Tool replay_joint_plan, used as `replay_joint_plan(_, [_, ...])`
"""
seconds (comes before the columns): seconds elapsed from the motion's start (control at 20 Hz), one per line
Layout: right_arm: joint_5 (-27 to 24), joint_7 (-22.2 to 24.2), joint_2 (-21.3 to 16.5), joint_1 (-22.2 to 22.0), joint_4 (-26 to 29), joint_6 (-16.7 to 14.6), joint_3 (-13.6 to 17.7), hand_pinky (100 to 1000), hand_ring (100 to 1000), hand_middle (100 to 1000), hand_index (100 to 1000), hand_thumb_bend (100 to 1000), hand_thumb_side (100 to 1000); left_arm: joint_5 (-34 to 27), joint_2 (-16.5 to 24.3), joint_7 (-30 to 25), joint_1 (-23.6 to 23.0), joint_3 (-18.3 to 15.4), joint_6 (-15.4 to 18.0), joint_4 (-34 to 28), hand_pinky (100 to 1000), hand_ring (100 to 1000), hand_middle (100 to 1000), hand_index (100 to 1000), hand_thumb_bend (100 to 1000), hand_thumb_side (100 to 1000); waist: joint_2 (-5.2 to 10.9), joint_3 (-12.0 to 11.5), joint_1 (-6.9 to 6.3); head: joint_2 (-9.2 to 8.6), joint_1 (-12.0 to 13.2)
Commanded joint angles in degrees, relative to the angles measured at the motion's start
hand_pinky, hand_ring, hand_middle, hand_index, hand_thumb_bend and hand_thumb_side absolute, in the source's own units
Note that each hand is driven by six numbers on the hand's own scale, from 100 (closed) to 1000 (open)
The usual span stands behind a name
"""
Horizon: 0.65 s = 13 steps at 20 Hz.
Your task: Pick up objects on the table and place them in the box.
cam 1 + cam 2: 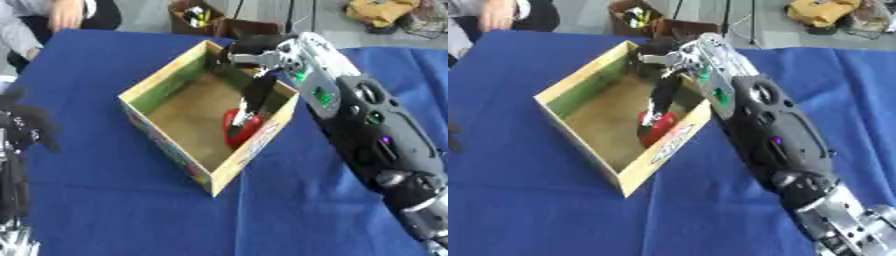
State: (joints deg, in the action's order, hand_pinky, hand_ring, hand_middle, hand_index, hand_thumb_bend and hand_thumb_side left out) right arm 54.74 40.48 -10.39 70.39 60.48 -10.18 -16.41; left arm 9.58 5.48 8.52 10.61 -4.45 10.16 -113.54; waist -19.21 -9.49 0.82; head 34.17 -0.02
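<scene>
Nearest, the left hand [24, 131] sits idle at the left edge of the blue table [131, 210], dark fingers up and relaxed, holding nothing. It shows properly only in the left eye view; the right eye view has just a dark sliver at that edge.

Mid scene: the right arm comes in from the lower right and reaches over the right corner of the box [254, 150]. The right hand [668, 86] is inside the box, fingers [658, 102] pointing down onto a red object [238, 131] that lies on the box floor against the right wall. Fingers meet the object's top; whether they pinch it or only rest on it, I cannot tell (dark against dark).

Risks: if the hand lifts while gripping, the object comes back out. The forearm is close to the box rim, so a sideways pull-out could drag or tip the box.

View difference: the right eye view shows more of the wall's printed outer face [671, 142] and the silver wrist end of the arm.

Far: no other loose objects visible on the cloth.
</scene>
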Motion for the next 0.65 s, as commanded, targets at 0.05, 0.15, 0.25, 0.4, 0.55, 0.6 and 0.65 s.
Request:
replay_joint_plan(0.05, [-2.13, -1.44, -1.19, 1.52, 3.36, 1.21, 1.23, 761, 915, 791, 880, 1000, 441, -0.27, 0.29, -0.04, 0.19, 0.23, -0.24, -1.05, 306, 483, 519, 810, 100, 939, 1.41, -0.04, -0.37, -0.12, 0.2])
replay_joint_plan(0.15, [-3.71, -2.63, -1.47, 1.58, 5.13, 1.97, 1.77, 752, 909, 770, 869, 1000, 492, -0.2, 0.26, -0.06, 0.13, 0.23, -0.29, -1.05, 306, 483, 519, 809, 100, 938, 1.43, 0.03, -0.43, -0.14, 0.19])
replay_joint_plan(0.25, [-5.37, -4.11, -2.03, 1.55, 7.46, 2.6, 2.29, 750, 907, 762, 864, 969, 553, -0.12, 0.23, -0.04, 0.08, 0.2, -0.29, -1.05, 306, 483, 519, 809, 100, 937, 1.47, 0.18, -0.48, -0.04, 0.24])
replay_joint_plan(0.4, [-7.79, -5.24, -2.93, 1.27, 9.92, 3.74, 2.19, 750, 907, 762, 864, 969, 553, -0.05, 0.24, 0.04, 0.05, 0.17, -0.29, -1.05, 306, 483, 519, 809, 100, 937, 1.51, 0.28, -0.49, 0.04, 0.28])
replay_joint_plan(0.55, [-10.17, -6.96, -4.64, 1.7, 13.13, 3.55, 4.58, 730, 893, 724, 845, 669, 956, 0.08, 0.22, 0.26, -0.27, -0.04, -0.32, -1.05, 306, 482, 518, 809, 100, 936, 1.8, 0.83, -0.77, 0.57, 0.8])
replay_joint_plan(0.6, [-11.06, -7.81, -5.45, 1.56, 14.53, 3.34, 5.67, 723, 883, 702, 841, 557, 1000, 0.13, 0.23, 0.34, -0.39, -0.11, -0.34, -1.05, 306, 482, 518, 809, 100, 936, 1.93, 1.0, -0.85, 0.77, 0.99])
replay_joint_plan(0.65, [-11.93, -8.65, -6.21, 1.37, 15.92, 3.26, 6.82, 723, 882, 698, 840, 533, 1000, 0.18, 0.24, 0.42, -0.51, -0.17, -0.35, -1.05, 306, 482, 518, 809, 100, 936, 2.04, 1.17, -0.93, 0.91, 1.17])
